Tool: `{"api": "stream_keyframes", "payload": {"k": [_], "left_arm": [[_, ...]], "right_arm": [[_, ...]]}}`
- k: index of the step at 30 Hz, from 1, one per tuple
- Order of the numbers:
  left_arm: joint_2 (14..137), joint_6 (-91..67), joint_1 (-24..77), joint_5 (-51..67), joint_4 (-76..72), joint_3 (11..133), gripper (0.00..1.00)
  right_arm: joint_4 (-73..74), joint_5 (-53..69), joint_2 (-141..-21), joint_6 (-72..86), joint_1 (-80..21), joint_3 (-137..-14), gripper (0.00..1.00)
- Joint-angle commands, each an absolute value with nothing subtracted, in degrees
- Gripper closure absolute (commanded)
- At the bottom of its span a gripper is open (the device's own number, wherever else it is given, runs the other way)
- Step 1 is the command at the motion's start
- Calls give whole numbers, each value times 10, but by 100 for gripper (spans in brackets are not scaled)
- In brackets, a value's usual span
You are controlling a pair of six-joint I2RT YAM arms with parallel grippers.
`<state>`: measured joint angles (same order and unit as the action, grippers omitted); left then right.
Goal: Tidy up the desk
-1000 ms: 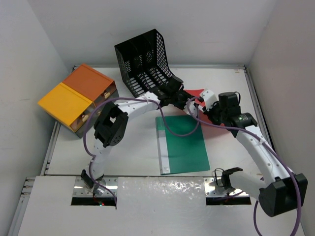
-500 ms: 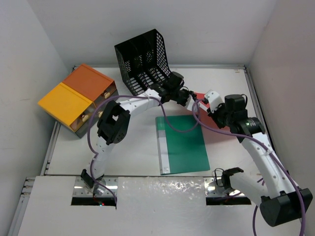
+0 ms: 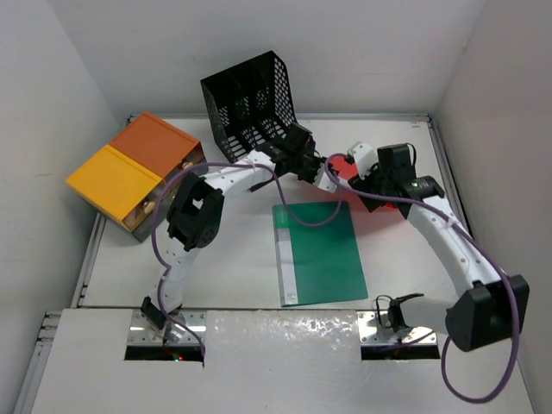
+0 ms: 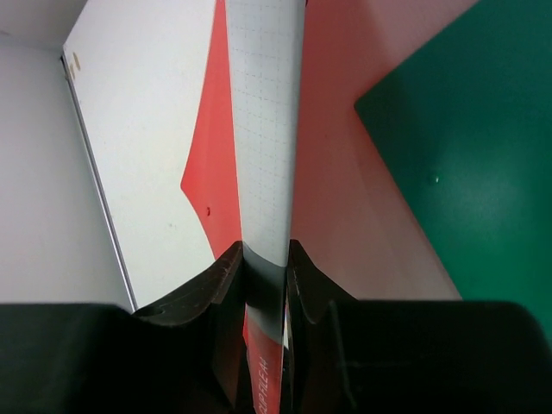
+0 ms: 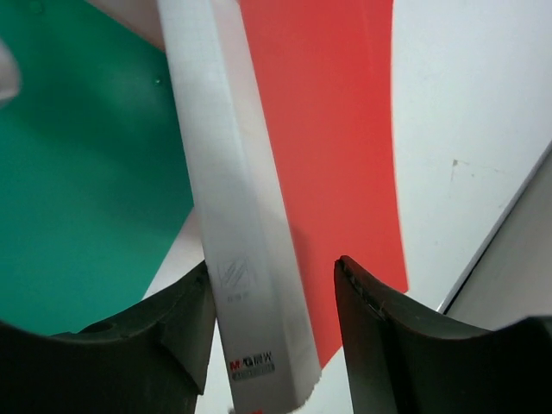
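Top view: the desk [image 3: 233,259] spreads out in front of the rack [image 3: 250,103], under both arms. Both grippers meet just in front and to the right of the rack, at the red folder [image 3: 379,216]. The green folder [image 3: 321,254] lies flat further out from the rack, toward the arms' bases. Over the last second the left gripper [image 3: 326,177] has barely moved, and the right gripper [image 3: 358,164] has edged slightly toward the rack. The raised end of the red folder still sits near the rack's open side. Left wrist view: the left gripper [image 4: 263,259] is clamped on the red folder's [image 4: 263,129] pale spine edge, with both fingers pressed against it. The sheet fans away toward the back wall, with the green folder [image 4: 457,172] on the other side of the spine. This pinch has tightened in the last second. Right wrist view: the right gripper [image 5: 272,272] has just let go. Its jaws stand apart with the same pale spine [image 5: 233,216] between them, lying against one finger and clear of the other, so it no longer grips anything. Taken together, this looks like a handover: the red folder now hangs from the left arm alone. The likely next step is sliding it upright into a slot of the rack, while the green folder has not yet been filed.
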<state>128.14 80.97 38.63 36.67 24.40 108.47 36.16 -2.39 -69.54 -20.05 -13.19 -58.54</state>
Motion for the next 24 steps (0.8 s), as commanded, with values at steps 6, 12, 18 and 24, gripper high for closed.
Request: {"api": "stream_keyframes", "payload": {"k": [6,12,18,24], "left_arm": [[1232,813,391,385,250,1114,100],[1238,793,397,403,252,1143,100],[1233,787,399,410,255,1139,100],[1206,743,399,360,225,1100,48]], "right_arm": [[336,-30,-780,-221,-146,-635,41],[322,-83,-845,-193,-159,-665,54],[295,-72,-879,-163,-159,-668,100],[295,-114,-836,-158,-157,-655,100]]}}
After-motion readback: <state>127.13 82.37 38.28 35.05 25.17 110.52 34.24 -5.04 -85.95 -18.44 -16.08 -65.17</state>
